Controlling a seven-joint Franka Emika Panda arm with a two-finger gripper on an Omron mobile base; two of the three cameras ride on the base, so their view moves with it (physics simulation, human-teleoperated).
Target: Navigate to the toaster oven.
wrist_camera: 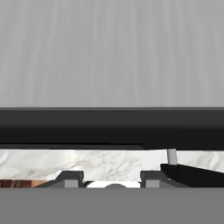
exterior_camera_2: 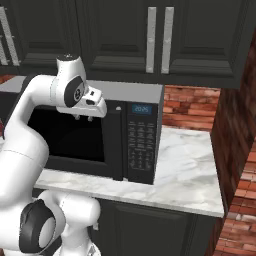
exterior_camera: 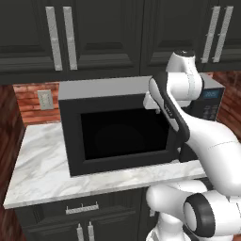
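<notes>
At the far left of the left base view you have a brick backsplash with a wall outlet point(exterior_camera: 45, 99) set into it, above the bare left end of the marble counter point(exterior_camera: 37, 164). Next comes the microwave point(exterior_camera: 117, 127), a large black box with a grey top and a dark door, sitting square on the counter with its back toward the wall. That placement looks like ordinary kitchen layout, appliance near the socket. In the right base view its keypad strip point(exterior_camera_2: 140, 145) with the lit display faces you, so this is not the appliance you were sent to.

The toaster oven is not in front of you here. Judging by these views, your base is parked at the wrong appliance and you must drive on before the task counts as done.

The arm is folded up in front of the microwave, hand tucked near its upper edge, probably a carrying pose that keeps it clear of the counter while the base moves. The gripper point(exterior_camera_2: 83, 117) hangs just over the door in the right base view. In the hand view the two fingertips point(wrist_camera: 69, 178) sit well apart with nothing between them, so the tool reads as released and carrying nothing.

Further right, the marble runs on to a brick side wall point(exterior_camera_2: 235, 145) that closes off the corner. Dark upper cabinets point(exterior_camera_2: 150, 35) with long pale handles run overhead, and dark drawers point(exterior_camera: 82, 209) sit below the counter.
</notes>
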